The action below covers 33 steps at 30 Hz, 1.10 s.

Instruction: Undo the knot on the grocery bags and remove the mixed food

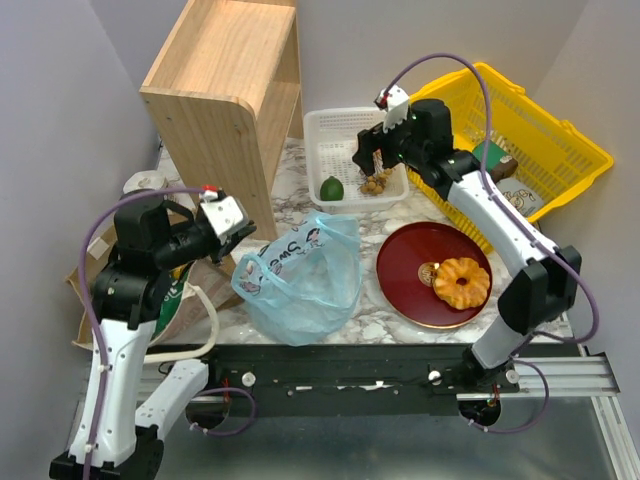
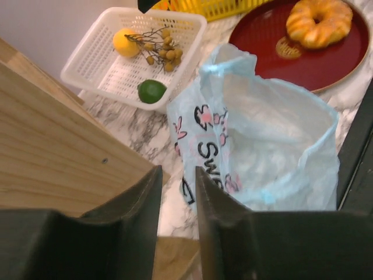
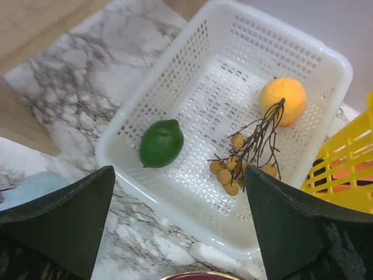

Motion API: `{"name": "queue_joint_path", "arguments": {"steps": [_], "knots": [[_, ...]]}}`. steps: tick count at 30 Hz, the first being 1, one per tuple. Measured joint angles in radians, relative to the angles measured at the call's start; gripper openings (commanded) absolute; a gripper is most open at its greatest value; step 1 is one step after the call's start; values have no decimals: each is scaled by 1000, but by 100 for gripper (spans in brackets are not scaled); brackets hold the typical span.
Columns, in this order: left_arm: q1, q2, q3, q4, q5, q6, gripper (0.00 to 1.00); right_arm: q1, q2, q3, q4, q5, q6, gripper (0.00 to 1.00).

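Left gripper (image 2: 178, 175), jaws narrowly apart and empty, hangs beside the slack blue bag (image 1: 300, 280), its mouth open, between wooden shelf (image 1: 215, 90) and red plate (image 1: 405, 260). Wide open, the right gripper (image 3: 179, 175) hovers over the white basket (image 3: 280, 26), where a careless descent could snag the twiggy bunch (image 3: 224, 175).

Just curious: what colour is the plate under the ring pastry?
The plate is dark red, seen best in the left wrist view.

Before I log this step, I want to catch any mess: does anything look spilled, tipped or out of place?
Nothing spilled. The green fruit, orange fruit and brown bunch lie inside the white basket, the ring pastry on the red plate. Only the light blue bag sags crumpled, mouth open.
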Motion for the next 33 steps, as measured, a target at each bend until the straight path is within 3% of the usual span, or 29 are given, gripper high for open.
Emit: {"name": "queue_joint_path", "arguments": {"steps": [4,10,16,26,33], "knots": [[-21,80,-2,82,13,-32,0,0,-97,-62,21,-11,11,99],[-171,203,-57,247,-45,-76,0,0,-153,-166,37,-1,11,100],[-283,310,-124,416,-229,-96,0,-2,-211,-260,35,2,2,100],[-252,409,-211,659,-547,-64,0,-14,-352,-356,50,2,-33,99],[-216,477,-199,746,-609,-77,0,-27,-369,-400,50,1,-34,100]]}}
